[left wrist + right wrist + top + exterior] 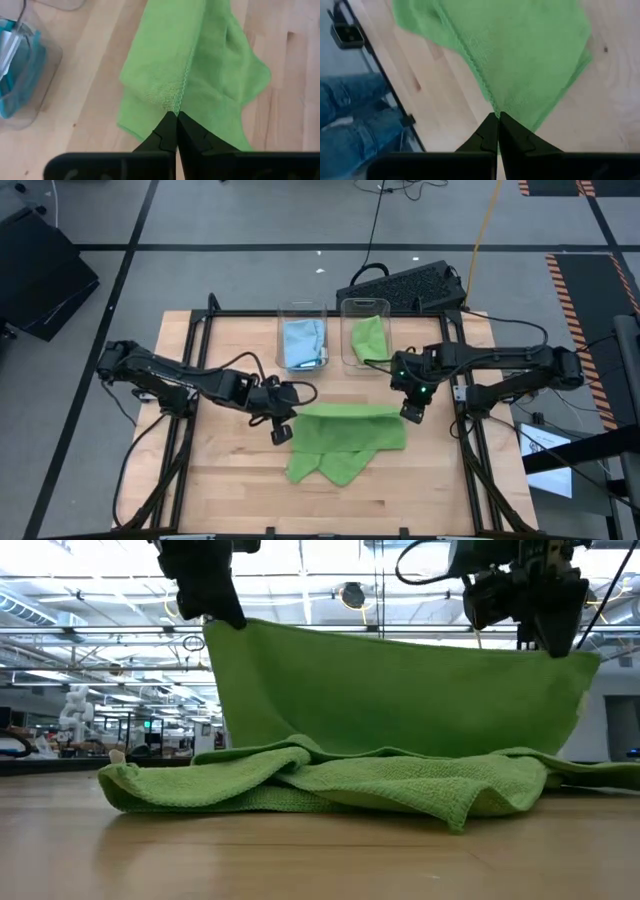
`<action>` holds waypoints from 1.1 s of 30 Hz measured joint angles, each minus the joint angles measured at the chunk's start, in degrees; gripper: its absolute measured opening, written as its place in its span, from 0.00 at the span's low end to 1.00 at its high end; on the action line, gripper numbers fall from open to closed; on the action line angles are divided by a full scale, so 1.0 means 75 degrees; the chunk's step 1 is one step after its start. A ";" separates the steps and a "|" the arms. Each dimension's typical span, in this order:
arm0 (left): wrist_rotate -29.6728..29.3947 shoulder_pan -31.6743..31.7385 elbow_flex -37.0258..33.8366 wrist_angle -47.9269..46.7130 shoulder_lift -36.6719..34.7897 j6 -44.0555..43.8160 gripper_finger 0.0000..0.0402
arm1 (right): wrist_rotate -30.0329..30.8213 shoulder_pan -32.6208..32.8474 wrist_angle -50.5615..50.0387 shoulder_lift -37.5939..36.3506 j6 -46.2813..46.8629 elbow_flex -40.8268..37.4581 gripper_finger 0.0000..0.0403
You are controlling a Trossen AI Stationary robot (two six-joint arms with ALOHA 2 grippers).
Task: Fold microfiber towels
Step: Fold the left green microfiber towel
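Note:
A lime green microfiber towel (345, 435) is spread across the middle of the table. Its far edge (400, 640) is lifted between my two grippers, and its near part (330, 785) lies bunched on the wood. My left gripper (282, 430) is shut on the left end of that raised edge. My right gripper (413, 413) is shut on the right end. A light blue towel (303, 343) and another green towel (368, 338) sit in two clear bins at the far side. My left gripper pinches the towel's hemmed edge at its left corner (175, 106) between its two fingers, slanting down from the table's left. The corner is lifted; the cloth hangs from it to the table. My right gripper pinches the same hemmed edge at its right corner (492, 109) between its two fingers, slanting down from the table's right. The edge runs nearly taut between the two holds, with a slight sag.
Two clear bins (303, 315) (365, 310) stand side by side at the table's far edge. A black keyboard-like device (405, 285) lies behind them. Black frame rails (470, 450) border the table. A person's legs in jeans (350, 115) show beyond the near edge.

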 joint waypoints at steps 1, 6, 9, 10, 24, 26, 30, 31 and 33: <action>-0.0018 0.0006 0.0001 0.0000 -0.0002 -0.0007 0.02 | 0.0162 0.0002 0.0025 -0.0033 0.0169 -0.0008 0.00; -0.0275 0.0222 0.0000 0.0021 -0.0306 -0.0291 0.01 | 0.1251 -0.0195 -0.0136 -0.0379 0.0584 0.0127 0.00; -0.0357 0.0287 0.0000 0.0023 -0.0502 -0.0347 0.01 | 0.1649 -0.0375 -0.0752 -0.0650 0.0649 0.0486 0.00; -0.0424 0.0303 0.0000 0.0038 -0.0566 -0.0347 0.01 | 0.1726 -0.0433 -0.0993 -0.0724 0.0642 0.0631 0.00; -0.0675 0.0585 0.0010 0.0296 -0.1130 -0.0413 0.01 | 0.3330 -0.0830 -0.1322 -0.0990 -0.0205 0.1292 0.00; -0.0669 0.0583 0.0008 0.0306 -0.1321 -0.0390 0.01 | 0.3686 -0.0833 -0.1197 -0.0985 -0.0509 0.1289 0.00; -0.0634 0.0635 0.0009 0.0392 -0.1463 -0.0132 0.02 | 0.3980 -0.0836 -0.0742 -0.0933 -0.1005 0.1215 0.00; -0.0629 0.0638 0.0004 0.0337 -0.1475 -0.0051 0.01 | 0.4030 -0.0839 -0.0606 -0.0911 -0.1072 0.1179 0.00; -0.0722 0.0723 0.0006 0.0396 -0.1489 0.0048 0.01 | 0.4326 -0.0847 -0.0547 -0.0874 -0.1141 0.1152 0.00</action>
